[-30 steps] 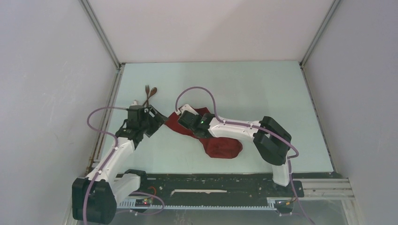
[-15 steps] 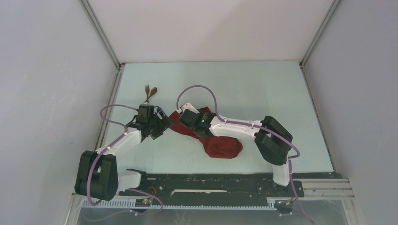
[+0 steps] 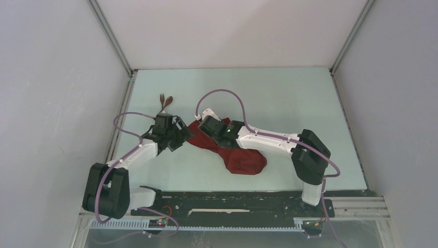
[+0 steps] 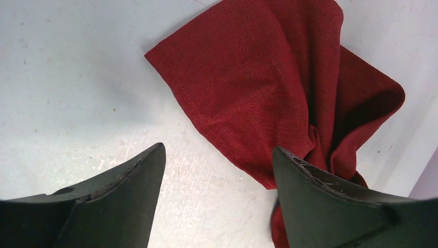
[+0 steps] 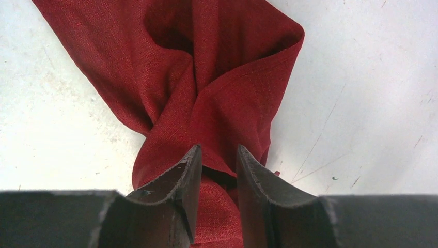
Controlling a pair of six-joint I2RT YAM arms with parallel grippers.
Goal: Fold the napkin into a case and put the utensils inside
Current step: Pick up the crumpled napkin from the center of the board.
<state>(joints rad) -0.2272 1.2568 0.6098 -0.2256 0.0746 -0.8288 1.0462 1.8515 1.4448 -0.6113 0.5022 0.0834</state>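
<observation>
Currently the napkin [image 3: 243, 160] lies crumpled on the tabletop [image 3: 289, 103]. The right pincer [image 5: 219, 148] is part open, empty, above a twisted fold near the napkin's middle. The left pincer [image 4: 218, 150] is spread wide, holding nothing, at the napkin's left corner. 2 utensils [image 3: 165, 102] lie beyond, clear of the cloth.

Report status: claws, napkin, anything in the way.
Left claw open, low beside napkin. Right claw part open, empty, above napkin's bunched middle. Napkin crumpled, no case yet; utensils lie apart beyond left claw. Nothing blocking.
</observation>
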